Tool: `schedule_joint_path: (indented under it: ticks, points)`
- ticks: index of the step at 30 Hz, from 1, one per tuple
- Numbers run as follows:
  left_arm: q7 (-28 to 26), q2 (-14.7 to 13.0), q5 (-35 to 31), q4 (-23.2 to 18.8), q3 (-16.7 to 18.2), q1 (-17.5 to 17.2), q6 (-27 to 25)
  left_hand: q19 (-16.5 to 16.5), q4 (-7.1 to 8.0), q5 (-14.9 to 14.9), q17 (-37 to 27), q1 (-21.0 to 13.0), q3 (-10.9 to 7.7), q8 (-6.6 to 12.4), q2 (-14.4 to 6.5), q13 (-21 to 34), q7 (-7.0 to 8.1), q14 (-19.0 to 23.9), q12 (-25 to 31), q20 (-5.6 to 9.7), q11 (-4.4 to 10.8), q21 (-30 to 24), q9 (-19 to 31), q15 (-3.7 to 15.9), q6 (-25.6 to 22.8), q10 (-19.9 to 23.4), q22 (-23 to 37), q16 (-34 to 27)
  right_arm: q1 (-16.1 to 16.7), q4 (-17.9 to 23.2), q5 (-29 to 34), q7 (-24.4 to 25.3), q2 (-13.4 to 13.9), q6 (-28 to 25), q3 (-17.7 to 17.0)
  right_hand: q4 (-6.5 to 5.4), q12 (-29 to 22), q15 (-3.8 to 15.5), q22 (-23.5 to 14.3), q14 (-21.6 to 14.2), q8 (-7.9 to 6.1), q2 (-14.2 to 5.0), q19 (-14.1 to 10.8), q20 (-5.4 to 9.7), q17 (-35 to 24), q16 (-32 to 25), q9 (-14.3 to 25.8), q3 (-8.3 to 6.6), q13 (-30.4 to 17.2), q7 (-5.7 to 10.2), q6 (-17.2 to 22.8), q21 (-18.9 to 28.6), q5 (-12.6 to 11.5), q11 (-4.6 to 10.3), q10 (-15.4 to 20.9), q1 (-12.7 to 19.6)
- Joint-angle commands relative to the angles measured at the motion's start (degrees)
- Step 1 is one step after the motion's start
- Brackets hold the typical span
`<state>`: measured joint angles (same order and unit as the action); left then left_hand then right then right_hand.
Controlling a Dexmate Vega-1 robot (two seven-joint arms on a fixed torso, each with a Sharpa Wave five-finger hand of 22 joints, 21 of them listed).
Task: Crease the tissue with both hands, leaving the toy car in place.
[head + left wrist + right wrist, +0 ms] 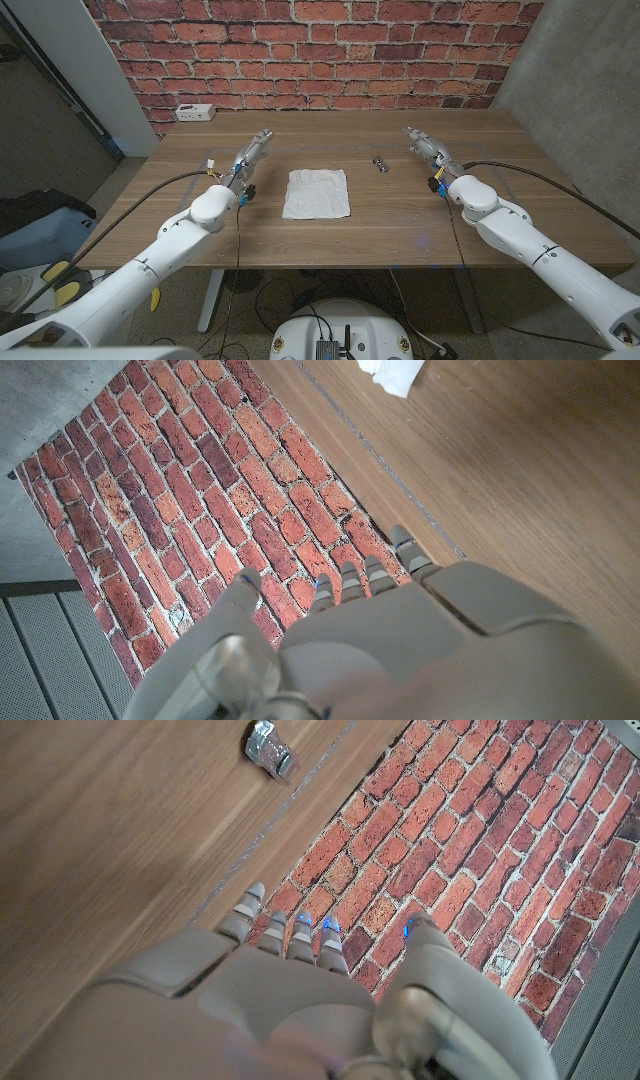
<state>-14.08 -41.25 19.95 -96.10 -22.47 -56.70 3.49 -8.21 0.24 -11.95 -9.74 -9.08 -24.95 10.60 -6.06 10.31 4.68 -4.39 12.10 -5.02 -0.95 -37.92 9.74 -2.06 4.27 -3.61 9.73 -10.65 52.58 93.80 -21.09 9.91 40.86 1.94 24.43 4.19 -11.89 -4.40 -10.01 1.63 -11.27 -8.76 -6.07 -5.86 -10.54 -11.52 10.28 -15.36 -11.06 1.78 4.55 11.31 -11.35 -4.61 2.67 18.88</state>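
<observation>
A white tissue [317, 192] lies spread flat on the wooden table [330, 235] near its middle; a corner of the tissue [395, 374] also appears in the left wrist view. A small silvery toy car [380, 164] stands just beyond the tissue's far right corner, and I see the toy car [268, 747] in the right wrist view too. My left hand [250, 155] hovers left of the tissue, fingers stretched out and holding nothing. My right hand [425, 145] hovers right of the car, fingers extended, also holding nothing. Both hands [400, 630] [300, 990] point toward the brick wall.
A white power strip [193, 112] sits at the table's far left corner. The brick wall [320, 50] rises behind the table. Cables hang from both arms along the table's sides.
</observation>
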Motion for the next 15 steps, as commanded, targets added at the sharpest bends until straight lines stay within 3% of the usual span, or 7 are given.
schedule_joint_path:
  ticks: [1, 15]
  points:
    - [-3.7, -3.4, -4.0, -7.4, 0.9, -4.3, -4.7, -0.2, -0.10, 0.1, -0.3, -0.7, -0.23, 0.24, -0.1, 0.3, 0.13, -0.2, 0.2, -0.41, 0.08, 0.2, 0.2, -0.41, -0.6, 0.2, 0.3, -0.3, 2.5, 7.1, 3.7, 2.0, 3.7, -4.2, 0.0, 0.33, -0.3, -0.24, -0.3, -0.6, -0.27, 0.04, -0.6, -0.01, -0.1, -0.2, 0.3, -0.40, -0.2, -0.01, 1.0, 0.5, 0.3, -0.09, 0.6, 1.0]
    - [-6.5, -5.9, -6.9, -13.8, 2.1, -9.0, -9.1, -0.2, -0.22, 0.1, -0.3, -0.8, -0.35, 0.24, -0.2, 0.3, -0.13, -0.2, 0.2, -0.30, 0.07, 0.5, 0.2, -0.33, -1.0, 0.5, 0.3, -0.2, 4.9, 14.0, 8.2, 3.6, 6.8, -9.1, 0.2, 1.08, -0.4, 0.02, -0.3, -1.2, -0.38, -0.11, -0.9, -0.01, -0.1, -0.2, 0.3, -1.11, -0.2, -0.15, 1.9, 0.6, 0.6, 0.05, 1.5, 2.0]
